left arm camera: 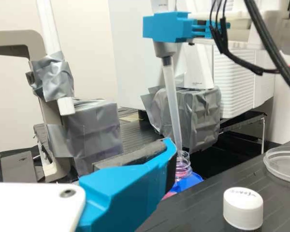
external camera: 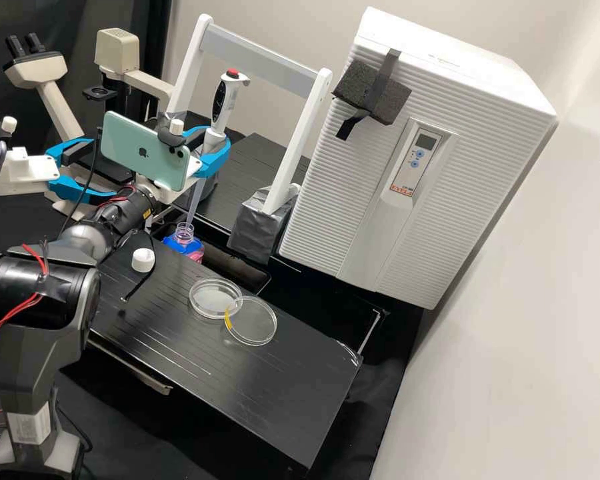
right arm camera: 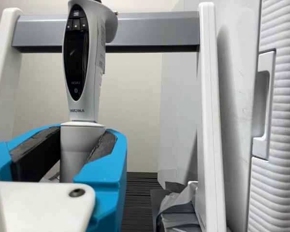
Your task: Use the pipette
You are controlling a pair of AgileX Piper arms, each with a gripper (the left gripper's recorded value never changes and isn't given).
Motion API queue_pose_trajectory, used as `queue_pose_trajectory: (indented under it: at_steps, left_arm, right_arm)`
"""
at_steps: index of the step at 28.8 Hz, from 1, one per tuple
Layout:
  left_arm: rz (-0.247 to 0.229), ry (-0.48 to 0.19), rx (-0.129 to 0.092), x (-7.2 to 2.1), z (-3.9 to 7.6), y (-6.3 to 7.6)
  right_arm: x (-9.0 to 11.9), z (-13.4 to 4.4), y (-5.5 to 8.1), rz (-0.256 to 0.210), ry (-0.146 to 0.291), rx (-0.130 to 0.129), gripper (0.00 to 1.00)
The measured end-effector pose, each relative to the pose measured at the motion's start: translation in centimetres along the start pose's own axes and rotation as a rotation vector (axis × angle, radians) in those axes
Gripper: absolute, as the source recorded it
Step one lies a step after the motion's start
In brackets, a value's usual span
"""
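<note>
The grey and white pipette point(external camera: 223, 100) stands upright, its lower body clamped in my right gripper point(external camera: 207, 157), which is shut on it. In the right wrist view the pipette point(right arm camera: 82, 72) rises between that gripper's blue fingers point(right arm camera: 106, 164). Its long clear tip point(left arm camera: 171, 96) reaches down into the neck of an uncapped bottle of pink liquid point(external camera: 187, 240). The bottle's white cap point(external camera: 143, 260) lies beside it on the black platform. My left gripper point(external camera: 70, 170) hangs to the left of the bottle, open and holding nothing, with its blue fingers away from the bottle point(left arm camera: 183, 166).
Two clear petri dish halves point(external camera: 215, 297) point(external camera: 252, 320) lie in the middle of the black ribbed platform point(external camera: 260, 393). A white ribbed machine point(external camera: 413, 153) fills the right. A white frame point(external camera: 260, 67) on a taped base point(external camera: 257, 227) stands behind the bottle. A microscope point(external camera: 40, 73) is at the far left.
</note>
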Motion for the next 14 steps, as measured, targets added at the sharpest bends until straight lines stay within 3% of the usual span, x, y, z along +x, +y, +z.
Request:
queue_pose_trajectory:
  at_steps: [6, 12, 14]
  left_arm:
    - [-0.002, 0.000, 0.000, 0.02, 0.0, -0.1]
    - [-0.022, -0.008, -0.007, -0.34, 0.2, -1.0]
    - [-0.037, -0.016, -0.011, -0.38, 0.4, -1.6]
  right_arm:
    - [0.0, 0.4, -0.6, -0.016, -0.011, -0.003, 0.00]
    - [-0.1, 1.2, -1.6, -0.038, -0.031, 0.016, 0.00]
    - [-0.2, 1.7, -2.0, -0.044, -0.041, 0.011, 0.00]
